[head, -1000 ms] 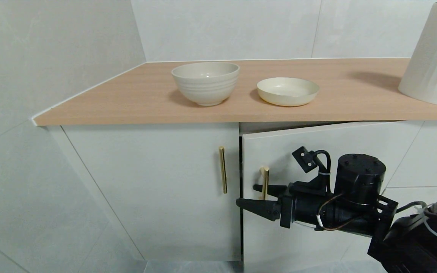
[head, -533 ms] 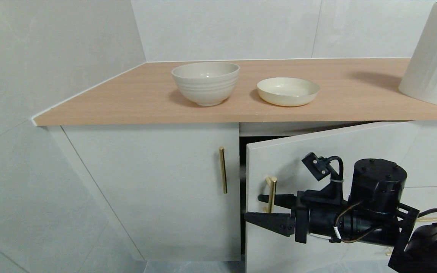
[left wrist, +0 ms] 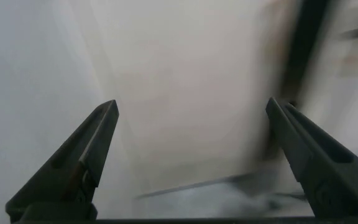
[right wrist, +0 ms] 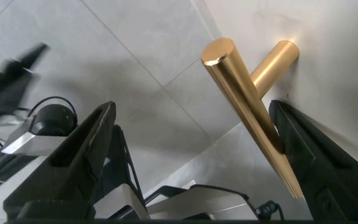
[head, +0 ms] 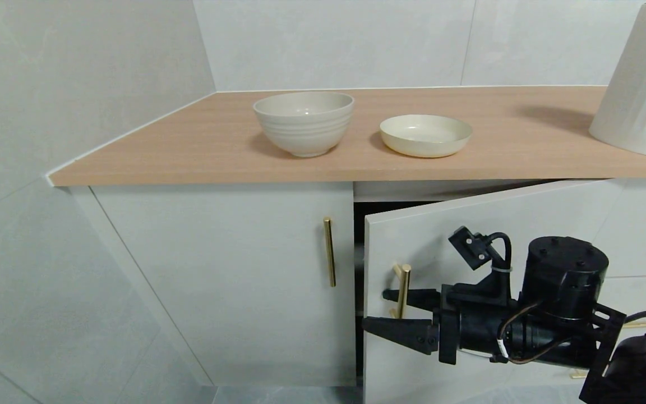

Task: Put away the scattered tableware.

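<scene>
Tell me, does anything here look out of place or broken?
The right cabinet door stands ajar, its gold handle between the open fingers of the right gripper. Only that stands out: the bowl and shallow dish sit upright on the countertop, nothing spilled.

So there's a deep cream bowl (head: 304,120) with ribbed rings around the outside, sitting upright and empty on the wooden countertop (head: 188,151), toward its left end. At the bowl's 3 o'clock, close by but not touching, is a shallow pale-yellow dish (head: 425,134), also right way up with nothing in it. Both sit a bit back from the front edge.
</scene>
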